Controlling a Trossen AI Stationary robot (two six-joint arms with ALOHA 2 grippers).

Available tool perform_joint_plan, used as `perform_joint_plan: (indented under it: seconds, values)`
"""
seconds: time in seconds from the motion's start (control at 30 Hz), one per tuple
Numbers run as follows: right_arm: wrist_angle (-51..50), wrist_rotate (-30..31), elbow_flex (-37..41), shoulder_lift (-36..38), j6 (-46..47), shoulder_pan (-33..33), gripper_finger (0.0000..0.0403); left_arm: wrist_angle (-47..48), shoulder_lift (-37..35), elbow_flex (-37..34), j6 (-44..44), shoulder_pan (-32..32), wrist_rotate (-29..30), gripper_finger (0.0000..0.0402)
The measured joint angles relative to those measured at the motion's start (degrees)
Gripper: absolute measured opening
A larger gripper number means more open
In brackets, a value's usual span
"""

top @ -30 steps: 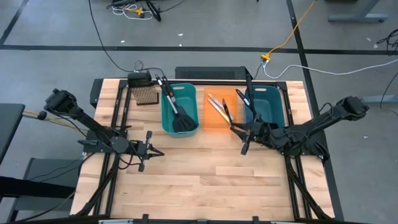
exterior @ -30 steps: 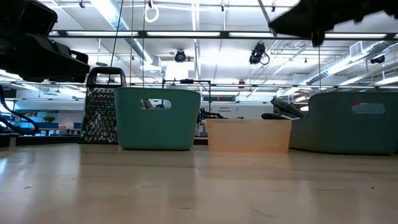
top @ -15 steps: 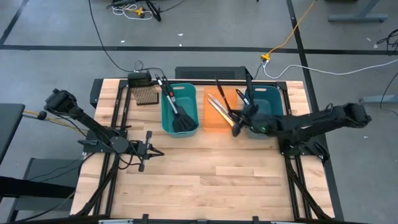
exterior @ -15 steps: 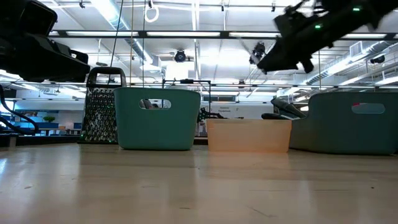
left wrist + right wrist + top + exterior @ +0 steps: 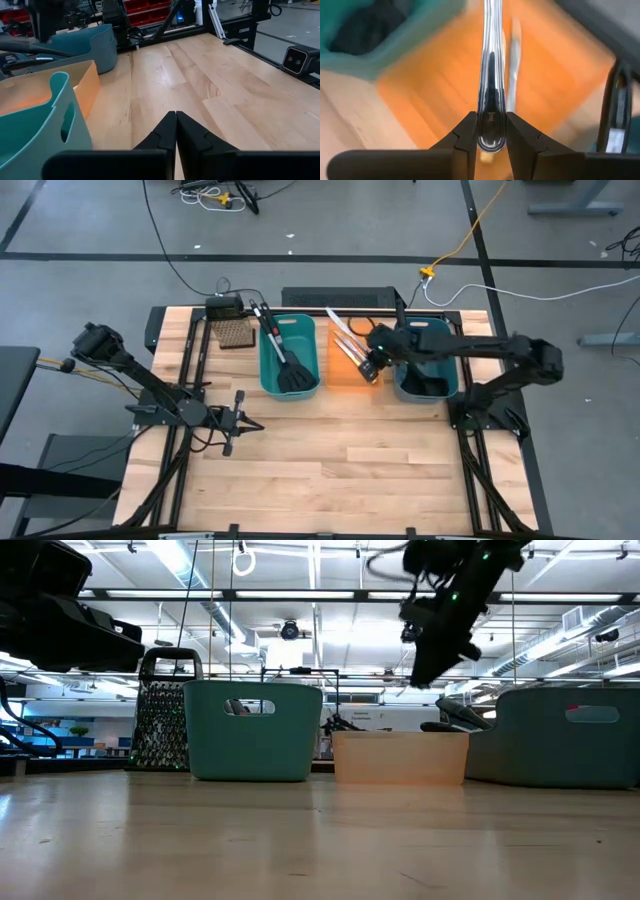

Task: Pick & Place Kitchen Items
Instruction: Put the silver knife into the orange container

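Note:
My right gripper (image 5: 372, 368) is over the orange bin (image 5: 348, 376) and shut on a silver table knife (image 5: 345, 335). In the low view it (image 5: 432, 665) stands well above the bin's rim (image 5: 400, 736). Another silver knife (image 5: 515, 55) lies in the orange bin. Two black slotted spatulas (image 5: 290, 370) lie in the left teal bin (image 5: 268, 360), their handles leaning on its far rim. Black ladles (image 5: 425, 385) lie in the right teal bin (image 5: 445, 340). My left gripper (image 5: 243, 423) is shut and empty over the table's left part. My right gripper pinches the silver knife's rounded end (image 5: 491, 127) between its two fingers. The knife runs on straight ahead, along the fingers, toward the table's far left. It is lifted over the orange bin, its free end (image 5: 329, 311) past the bin's far rim.
A small brown perforated block (image 5: 233, 333) and a black box (image 5: 225, 307) stand at the far left corner. The three bins stand in a row along the far edge. Bare wood (image 5: 330, 460) spreads over the near half of the table.
My right gripper has gone from above the table in front of the bins down and toward the far edge, and now stands over the orange bin. It has turned, so the knife's free end has swung toward the far left. The knife has stayed in the hold.

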State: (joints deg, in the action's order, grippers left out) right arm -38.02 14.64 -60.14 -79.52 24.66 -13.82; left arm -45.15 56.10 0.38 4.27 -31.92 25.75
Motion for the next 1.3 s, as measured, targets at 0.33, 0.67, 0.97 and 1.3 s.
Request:
perform_joint_plan:
  seconds: [0.33, 0.67, 0.97, 1.3]
  values:
    - [-5.09, -8.92, -1.48, -10.22, 2.71, -5.19, 0.0082, 0.00, 0.00, -0.01, -0.21, 0.00, -0.10, 0.0014]
    - [-3.30, -12.65, -1.48, -14.32, 5.98, -6.95, 0.0082, 0.00, 0.00, -0.02, -0.17, 0.00, -0.10, 0.0014]
    - [-2.62, -14.19, -1.48, -17.78, 7.51, -7.87, 0.0082, -0.02, 0.00, -0.02, -0.33, -0.02, -0.10, 0.0014]
    - [0.13, -14.26, -1.63, -23.50, 6.80, -9.62, 0.0082, -0.02, 0.00, -0.02, -0.52, -0.06, -0.12, 0.0014]
